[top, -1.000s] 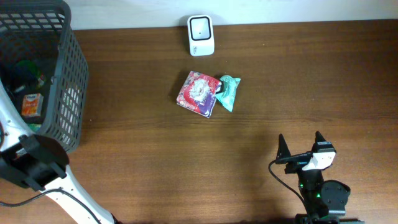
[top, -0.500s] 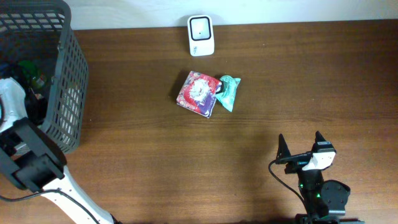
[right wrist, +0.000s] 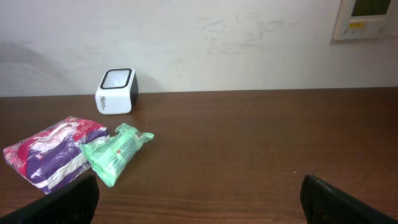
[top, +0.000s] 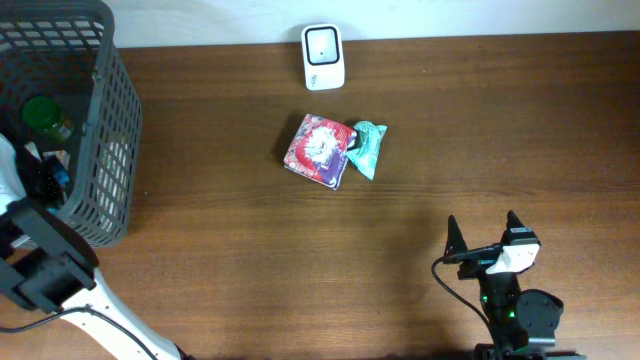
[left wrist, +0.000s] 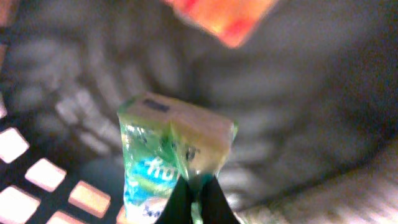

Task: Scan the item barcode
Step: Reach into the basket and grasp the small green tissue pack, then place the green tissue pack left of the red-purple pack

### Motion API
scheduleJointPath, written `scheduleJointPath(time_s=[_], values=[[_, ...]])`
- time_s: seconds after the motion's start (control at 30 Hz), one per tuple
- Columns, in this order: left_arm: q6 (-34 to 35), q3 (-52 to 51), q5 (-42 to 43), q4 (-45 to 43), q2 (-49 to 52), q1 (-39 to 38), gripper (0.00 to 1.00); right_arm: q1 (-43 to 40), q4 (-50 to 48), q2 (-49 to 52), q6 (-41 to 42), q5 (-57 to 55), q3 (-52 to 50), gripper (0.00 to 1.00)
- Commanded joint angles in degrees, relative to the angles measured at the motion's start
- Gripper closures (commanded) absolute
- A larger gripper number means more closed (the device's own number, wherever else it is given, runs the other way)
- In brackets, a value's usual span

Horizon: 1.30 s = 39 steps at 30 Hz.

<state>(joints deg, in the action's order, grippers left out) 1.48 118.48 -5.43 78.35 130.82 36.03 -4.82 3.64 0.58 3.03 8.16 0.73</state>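
One dark brown wooden desk [top: 400, 220] fills most of the overhead view, running up to a pale wall at the far edge. At its left end stands a tall grey plastic mesh basket [top: 110, 120]. The white left arm [top: 90, 300] reaches up from the near-left corner and goes over the basket's rim. The left end effector [left wrist: 194, 202] is down inside the basket, clenched on the lower edge of a clear-wrapped packet with a green-and-blue label and a tan block inside [left wrist: 177, 155]. The packet stands upright above the pinched fingers, with the basket's mesh wall and floor blurred behind it. A blurred orange-red item [left wrist: 224, 18] sits at the top of the left wrist view, apart from the packet. From overhead, a round green object [top: 42, 113] also lies in the basket, near the arm.

The black right arm [top: 520, 310] sits at the near-right edge of the desk. The right end effector [top: 482, 228] is released, its two fingers spread wide with nothing between them, pointing toward the far side.

Near the middle of the desk lies a flat red-and-purple plastic packet [top: 318, 150], and a smaller mint-green pouch [top: 367, 148] rests against its right side, touching it. Beyond them, close to the wall, stands a white box-shaped scanner with a dark window [top: 323, 56], well apart from both arms.
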Motion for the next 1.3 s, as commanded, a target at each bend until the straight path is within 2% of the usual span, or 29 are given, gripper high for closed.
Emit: scheduleJointPath(time_s=[0.0,0.1,0.23,0.3,0.47,0.6,0.67,0.8,0.9,0.93,1.03,1.17,1.27], values=[[3.2,17.7,12.3,7.6,-0.3,0.3,1.0,0.5,0.2,-0.4,0.5,-0.2,-0.4,0.01],[3.2,40.4,22.3,15.1,-0.3,0.2,1.0,0.5,0.2,-0.4,0.5,-0.2,-0.4,0.01],[5.0,61.3,30.0,17.9,-1.7,0.2,1.0,0.5,0.2,-0.4,0.5,-0.2,-0.4,0.01],[8.4,61.3,32.4,17.7,-5.0,0.1,1.0,0.5,0.2,-0.4,0.5,-0.2,-0.4,0.01],[8.3,61.3,52.0,18.4,-8.8,-3.7,1.0,0.5,0.2,-0.4,0.5,-0.2,-0.4,0.01],[5.6,61.2,52.1,18.4,-8.8,-14.0,1.0,0.5,0.2,-0.4,0.5,-0.2,-0.4,0.01],[5.3,60.7,43.1,18.4,-8.8,-22.6,1.0,0.5,0.2,-0.4,0.5,-0.3,-0.4,0.01],[6.3,52.5,24.1,18.4,-8.8,-37.5,1.0,0.5,0.2,-0.4,0.5,-0.2,-0.4,0.01],[18.1,39.5,8.7,16.4,-8.8,-45.2,1.0,0.5,0.2,-0.4,0.5,-0.2,-0.4,0.01],[20.1,34.7,6.1,14.5,-8.8,-47.0,1.0,0.5,0.2,-0.4,0.5,-0.2,-0.4,0.01],[20.2,20.9,5.2,5.2,-8.8,-51.0,1.0,0.5,0.2,-0.4,0.5,-0.2,-0.4,0.01],[21.2,1.3,5.0,-12.3,-8.8,-52.8,1.0,0.5,0.2,-0.4,0.5,-0.3,-0.4,0.01],[21.9,-8.0,3.4,-20.3,-8.8,-52.8,1.0,0.5,0.2,-0.4,0.5,-0.2,-0.4,0.01]])
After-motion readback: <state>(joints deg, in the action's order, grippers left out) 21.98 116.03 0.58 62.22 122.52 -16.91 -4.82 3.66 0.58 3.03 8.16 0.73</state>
